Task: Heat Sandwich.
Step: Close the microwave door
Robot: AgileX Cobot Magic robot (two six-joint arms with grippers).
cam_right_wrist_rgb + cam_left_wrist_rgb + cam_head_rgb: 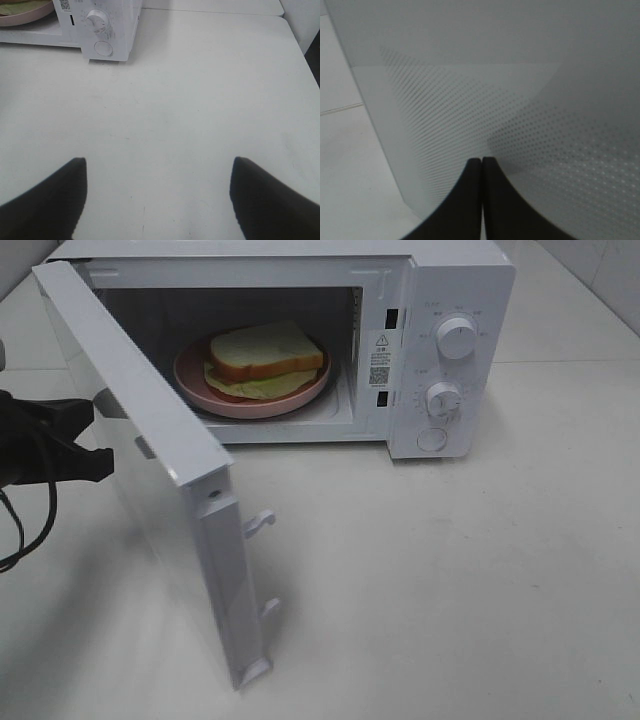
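Sandwich of pale bread [266, 352] rests on round pink plate [230, 404] inside open white microwave [460, 280], left gripper [482, 161] clenched empty, right gripper [157, 165] spread.

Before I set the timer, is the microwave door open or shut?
Open: the microwave door stands swung wide toward the front, leaving the sandwich on its pink plate in plain view inside.

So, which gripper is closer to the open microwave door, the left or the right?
Left. The left gripper, shut, is close against the outer face of the microwave door. The right gripper, open, is over the table, far from the door.
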